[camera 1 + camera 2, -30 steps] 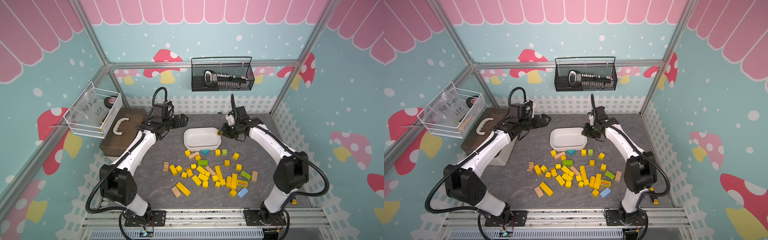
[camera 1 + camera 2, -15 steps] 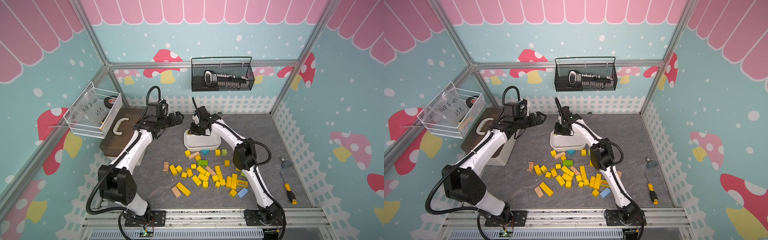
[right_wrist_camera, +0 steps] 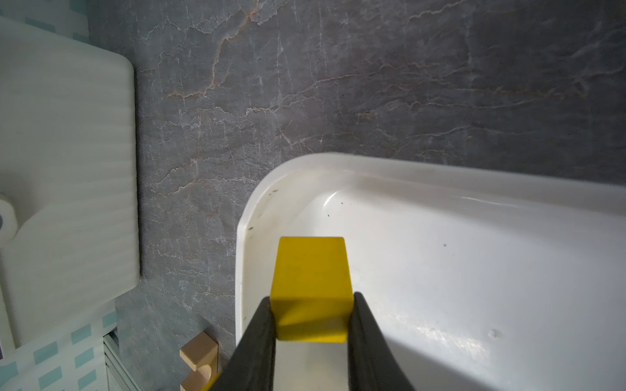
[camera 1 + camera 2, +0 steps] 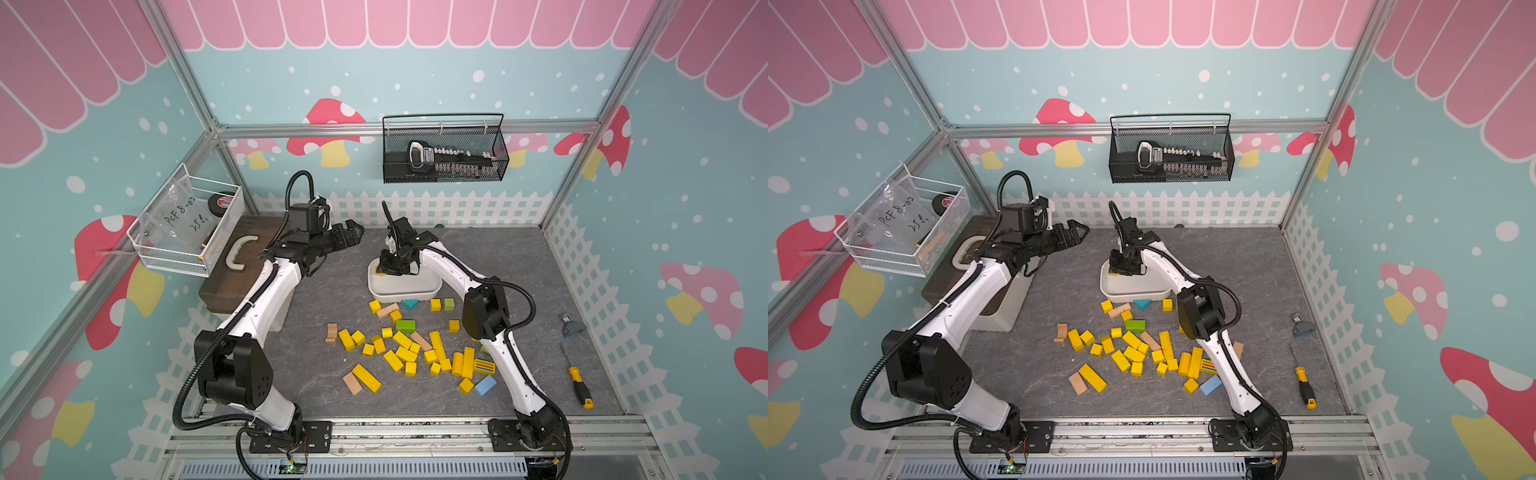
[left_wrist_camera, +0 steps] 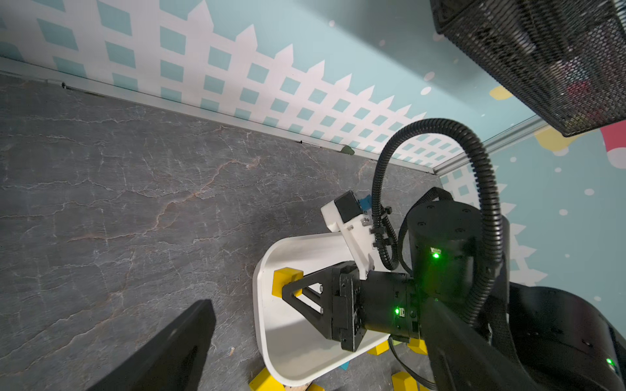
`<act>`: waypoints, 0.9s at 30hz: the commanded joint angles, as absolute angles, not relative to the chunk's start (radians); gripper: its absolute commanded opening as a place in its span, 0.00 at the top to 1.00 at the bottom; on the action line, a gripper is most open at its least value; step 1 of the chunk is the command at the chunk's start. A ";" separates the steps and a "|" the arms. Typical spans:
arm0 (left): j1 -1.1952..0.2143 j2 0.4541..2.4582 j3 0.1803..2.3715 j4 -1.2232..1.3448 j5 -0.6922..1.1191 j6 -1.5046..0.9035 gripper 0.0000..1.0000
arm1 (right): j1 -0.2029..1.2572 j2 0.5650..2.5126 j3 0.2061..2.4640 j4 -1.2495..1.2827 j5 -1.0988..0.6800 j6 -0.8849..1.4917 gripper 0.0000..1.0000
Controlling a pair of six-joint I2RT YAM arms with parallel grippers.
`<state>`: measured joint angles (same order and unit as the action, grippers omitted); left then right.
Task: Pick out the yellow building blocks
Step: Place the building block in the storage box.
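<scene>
Inside the right pincer [image 3: 311,299] sits a yellow block [image 3: 310,270].

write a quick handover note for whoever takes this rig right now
Left hand: open, empty, raised beside the white tray.
Right hand: shut on a yellow cube, low over one end of the tray.
Done: no other block shows in the tray, so this cube looks like the first.
Left: release it, then move the other yellow blocks, which are scattered on the table in front of the tray. The other-coloured blocks mixed in stay put.
</scene>
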<state>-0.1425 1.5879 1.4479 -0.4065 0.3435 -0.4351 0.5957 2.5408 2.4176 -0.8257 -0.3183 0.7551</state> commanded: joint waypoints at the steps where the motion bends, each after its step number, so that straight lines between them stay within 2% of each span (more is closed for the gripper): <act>1: -0.134 1.589 1.440 -0.388 0.366 -0.455 0.00 | 0.600 2.566 2.448 -0.834 -0.301 0.763 0.61; 10: -0.134 1.596 1.441 -0.387 0.374 -0.460 0.03 | 0.600 2.520 2.439 -0.856 -0.299 0.728 0.59; 14: -0.135 1.595 1.436 -0.383 0.377 -0.460 0.05 | 0.604 2.424 2.350 -0.837 -0.293 0.687 0.60; 23: -0.163 1.614 1.436 -0.382 0.379 -0.453 0.05 | 0.609 1.914 1.693 -0.579 -0.199 0.613 0.60; 27: -0.198 1.629 1.443 -0.387 0.388 -0.445 0.05 | 0.608 1.684 1.412 -0.509 -0.093 0.544 0.59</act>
<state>-0.1745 1.6089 1.4467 -0.3946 0.3649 -0.4458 0.6041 1.7706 1.5379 -0.5812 -0.1944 0.6113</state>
